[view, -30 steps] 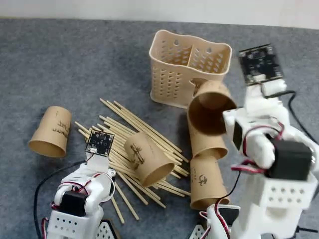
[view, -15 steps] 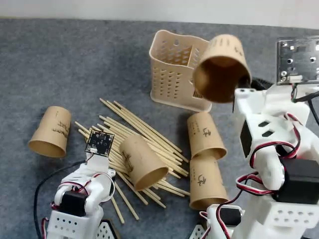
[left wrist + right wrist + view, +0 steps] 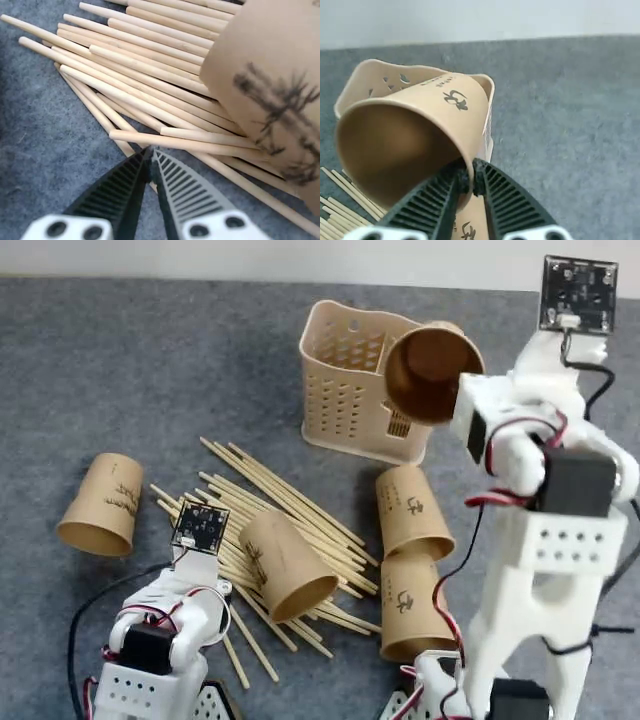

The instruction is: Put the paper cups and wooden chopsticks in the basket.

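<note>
While the right fingers [image 3: 437,195] clamp the rim of one paper cup [image 3: 410,140], tilted over the basket's [image 3: 345,390] right end, four more cups lie on the bench [image 3: 150,360]. Two [image 3: 412,510] [image 3: 410,605] are in front of the basket, one [image 3: 285,565] is on the chopstick pile [image 3: 290,502] front-left of it, and one [image 3: 102,504] is well left. The left fingers [image 3: 117,192] are closed and empty at the pile. Sticks overlap too much to count.

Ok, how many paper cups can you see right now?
5. One cup lies alone left; one atop the chopsticks; two lie beside that pile; one is pinched by the right gripper at the basket. The basket could hide more.
</note>
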Tool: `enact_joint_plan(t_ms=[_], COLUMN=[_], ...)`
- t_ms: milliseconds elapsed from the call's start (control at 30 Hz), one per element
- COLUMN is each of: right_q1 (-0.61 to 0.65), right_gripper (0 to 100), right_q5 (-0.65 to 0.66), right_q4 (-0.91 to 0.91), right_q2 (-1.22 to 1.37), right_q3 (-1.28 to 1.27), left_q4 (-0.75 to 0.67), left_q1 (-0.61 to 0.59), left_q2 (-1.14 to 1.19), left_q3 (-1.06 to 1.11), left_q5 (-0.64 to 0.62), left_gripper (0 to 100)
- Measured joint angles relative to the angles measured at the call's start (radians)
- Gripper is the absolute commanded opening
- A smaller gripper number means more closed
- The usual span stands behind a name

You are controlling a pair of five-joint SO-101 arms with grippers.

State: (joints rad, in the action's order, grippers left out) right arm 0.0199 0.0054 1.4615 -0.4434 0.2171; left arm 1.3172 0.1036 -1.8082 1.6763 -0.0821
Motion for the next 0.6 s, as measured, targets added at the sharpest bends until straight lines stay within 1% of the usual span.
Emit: enact_joint_plan(t_ms=[367,600], right_q1=[0.000,0.000], right_gripper=[2.3,13.1], right_q5=[-0.015,-0.015], right_q4=[-0.051,-0.078], right_q2=[0.101,0.110], right_q3=[0.000,0.000], left_q4=[0.000,0.000], left_q1=[0.000,0.000], left_q2=[0.000,0.000], left_q3=[0.000,0.000], left_q5=[0.000,0.000], left_gripper=[1,1])
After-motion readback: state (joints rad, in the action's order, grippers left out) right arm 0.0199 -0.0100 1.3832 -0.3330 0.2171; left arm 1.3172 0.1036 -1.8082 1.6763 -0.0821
